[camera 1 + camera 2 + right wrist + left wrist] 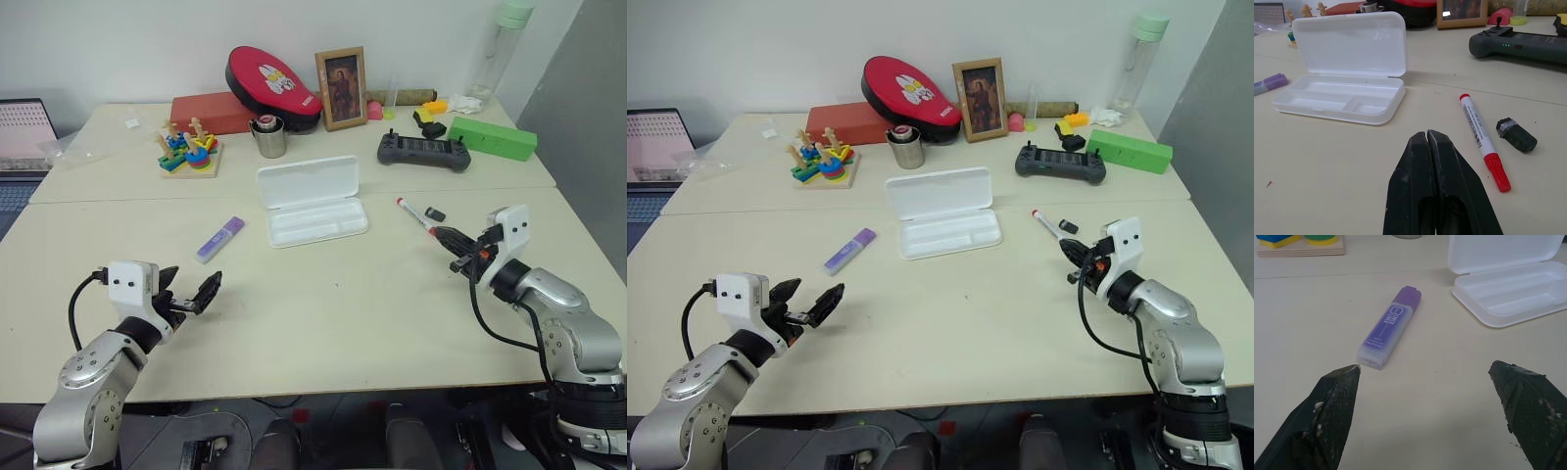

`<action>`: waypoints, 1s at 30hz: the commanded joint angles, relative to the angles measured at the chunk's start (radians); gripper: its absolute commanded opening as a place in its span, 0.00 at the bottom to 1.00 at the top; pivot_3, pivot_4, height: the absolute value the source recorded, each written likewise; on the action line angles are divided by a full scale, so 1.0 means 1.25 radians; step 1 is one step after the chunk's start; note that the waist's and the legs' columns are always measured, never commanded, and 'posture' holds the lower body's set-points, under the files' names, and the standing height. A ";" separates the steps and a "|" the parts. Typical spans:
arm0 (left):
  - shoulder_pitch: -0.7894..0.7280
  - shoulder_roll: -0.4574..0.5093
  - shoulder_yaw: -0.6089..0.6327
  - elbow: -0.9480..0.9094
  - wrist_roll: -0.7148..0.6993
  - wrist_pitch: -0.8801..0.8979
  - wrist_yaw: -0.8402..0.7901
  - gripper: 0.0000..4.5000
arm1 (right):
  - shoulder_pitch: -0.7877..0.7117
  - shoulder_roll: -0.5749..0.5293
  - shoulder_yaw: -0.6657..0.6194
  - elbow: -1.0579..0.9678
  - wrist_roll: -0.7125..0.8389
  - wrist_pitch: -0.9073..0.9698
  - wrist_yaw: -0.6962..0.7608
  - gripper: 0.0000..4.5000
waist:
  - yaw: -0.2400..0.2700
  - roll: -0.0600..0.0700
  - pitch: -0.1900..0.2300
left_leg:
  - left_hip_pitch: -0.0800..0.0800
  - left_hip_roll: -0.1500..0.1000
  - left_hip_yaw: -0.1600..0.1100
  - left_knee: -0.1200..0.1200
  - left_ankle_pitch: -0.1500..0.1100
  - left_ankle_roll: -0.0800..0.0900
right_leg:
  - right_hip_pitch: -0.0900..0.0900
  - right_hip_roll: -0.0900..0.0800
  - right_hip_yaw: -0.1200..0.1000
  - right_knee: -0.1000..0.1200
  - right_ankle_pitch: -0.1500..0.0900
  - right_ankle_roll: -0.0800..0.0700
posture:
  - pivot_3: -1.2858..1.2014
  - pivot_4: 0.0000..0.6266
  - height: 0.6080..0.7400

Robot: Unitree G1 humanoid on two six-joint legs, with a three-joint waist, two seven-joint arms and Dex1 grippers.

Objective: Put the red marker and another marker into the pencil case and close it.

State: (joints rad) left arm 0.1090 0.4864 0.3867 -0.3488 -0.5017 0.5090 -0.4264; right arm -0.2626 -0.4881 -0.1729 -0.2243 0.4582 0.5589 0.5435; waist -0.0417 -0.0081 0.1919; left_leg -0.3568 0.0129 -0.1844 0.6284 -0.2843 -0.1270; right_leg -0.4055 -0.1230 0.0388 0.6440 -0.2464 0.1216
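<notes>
Your left gripper (189, 292) hangs low over the table (323, 304) with its jaws spread wide, nothing between them. In the left wrist view the purple marker (1388, 328) lies flat on the table just past the fingertips (1337, 396), apart from them, its darker cap end pointing away toward the pencil case (1508, 289).

Your right gripper (453, 241) has its fingers pressed together, holding nothing, tips well above the table. The red marker (1483, 138) lies flat below those tips, not touching them, red cap on the end nearer the gripper and the other red end pointing toward the far side of the table. A small dark object (1516, 134) sits right by the marker, clear of it; what it is can't be told.

The pencil case (312, 202) sits mid-table between the two markers, lid swung open and standing up behind the tray, tray empty with its compartments showing. Both markers are outside it.

Further back: black game controller (423, 150), green box (492, 137), metal cup (268, 136), framed picture (341, 88), wooden stacking toy (190, 150), red flat box (211, 113), red padded case (269, 78), clear bottle (500, 49). Laptop (22, 132) at the left edge.
</notes>
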 commanded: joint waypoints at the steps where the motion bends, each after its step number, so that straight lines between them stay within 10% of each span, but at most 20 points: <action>1: 0.014 0.006 0.001 -0.028 0.019 -0.040 -0.011 1.00 | -0.010 -0.002 -0.005 -0.021 0.010 -0.007 0.006 0.01 | 0.000 0.000 0.000 | 0.000 0.000 0.000 0.000 0.000 0.000 | 0.000 0.000 0.000 0.000 0.000 0.000 | 0.52 0.24 1.00; 30: 0.012 0.006 -0.004 -0.054 0.016 0.018 0.008 1.00 | -0.027 -0.018 0.000 -0.012 0.012 0.089 -0.001 0.01 | 0.000 0.000 0.000 | 0.000 0.000 0.000 0.000 0.000 0.000 | 0.000 0.000 0.000 0.000 0.000 0.000 | 0.52 0.24 1.00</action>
State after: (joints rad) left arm 0.1264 0.4856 0.3782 -0.3821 -0.4816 0.5349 -0.4229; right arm -0.2795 -0.4966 -0.1716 -0.2204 0.4630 0.6657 0.5429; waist -0.0411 -0.0081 0.1919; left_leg -0.3570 0.0129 -0.1844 0.6285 -0.2843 -0.1270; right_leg -0.4056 -0.1230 0.0388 0.6441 -0.2464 0.1217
